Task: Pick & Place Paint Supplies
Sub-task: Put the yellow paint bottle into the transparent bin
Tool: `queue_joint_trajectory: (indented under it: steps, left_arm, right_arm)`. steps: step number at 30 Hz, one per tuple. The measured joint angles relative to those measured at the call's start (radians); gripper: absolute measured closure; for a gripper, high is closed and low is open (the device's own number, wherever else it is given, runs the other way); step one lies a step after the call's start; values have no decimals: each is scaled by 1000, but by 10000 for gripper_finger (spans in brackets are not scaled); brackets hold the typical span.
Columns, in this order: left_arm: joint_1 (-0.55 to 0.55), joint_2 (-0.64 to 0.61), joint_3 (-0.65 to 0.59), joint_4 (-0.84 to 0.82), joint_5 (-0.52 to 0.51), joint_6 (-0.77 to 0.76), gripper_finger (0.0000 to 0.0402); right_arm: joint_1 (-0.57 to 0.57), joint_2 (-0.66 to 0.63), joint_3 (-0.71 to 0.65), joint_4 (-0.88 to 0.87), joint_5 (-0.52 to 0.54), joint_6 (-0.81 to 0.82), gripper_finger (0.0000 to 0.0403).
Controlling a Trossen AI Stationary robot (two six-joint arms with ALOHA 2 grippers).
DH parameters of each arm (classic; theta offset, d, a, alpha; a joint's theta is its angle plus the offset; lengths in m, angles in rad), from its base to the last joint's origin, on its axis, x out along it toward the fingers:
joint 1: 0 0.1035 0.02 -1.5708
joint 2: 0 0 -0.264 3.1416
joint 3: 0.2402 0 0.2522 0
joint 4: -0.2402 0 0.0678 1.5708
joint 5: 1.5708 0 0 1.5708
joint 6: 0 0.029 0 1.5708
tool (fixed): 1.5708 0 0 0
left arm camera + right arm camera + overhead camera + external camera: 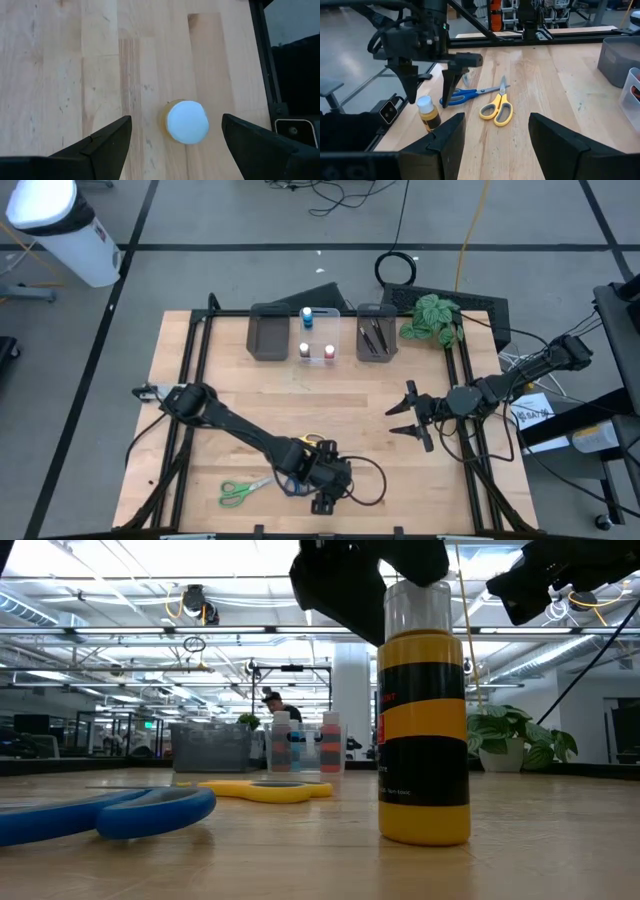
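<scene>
Yellow paint bottle (186,121), white-capped, is stood upright near the table's front edge, directly beneath the left gripper (175,145), whose fingers are spread wide to either side of it, untouching; right gripper (495,135), likewise spread, is held well apart.

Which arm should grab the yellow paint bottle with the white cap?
Left. The left gripper hangs open directly above the yellow paint bottle, one finger on each side of its white cap. The right gripper is open but well away, over the table's right half.
</scene>
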Motion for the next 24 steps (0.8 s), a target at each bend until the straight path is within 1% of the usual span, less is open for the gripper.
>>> queue_joint_trajectory:
  steps: [2,4,8,11,15,20,24]
  left_arm:
    - [0,7,0,3,2,0,80]
    - [0,19,-1,7,24,-4,90]
    - [8,29,-1,12,68,-17,127]
    - [15,27,-2,16,62,-28,156]
    - [16,24,-2,20,60,-37,181]
    - [15,20,-2,28,60,-36,197]
    - [15,20,-2,41,59,-35,199]
  right_arm:
    - [0,0,0,0,0,0,200]
    - [0,0,0,0,0,0,200]
    - [0,0,-13,8,0,0,200]
    - [0,0,-27,7,2,9,200]
    - [0,0,-37,8,3,23,200]
    - [0,0,-37,13,3,23,200]
    - [0,0,-37,13,3,23,200]
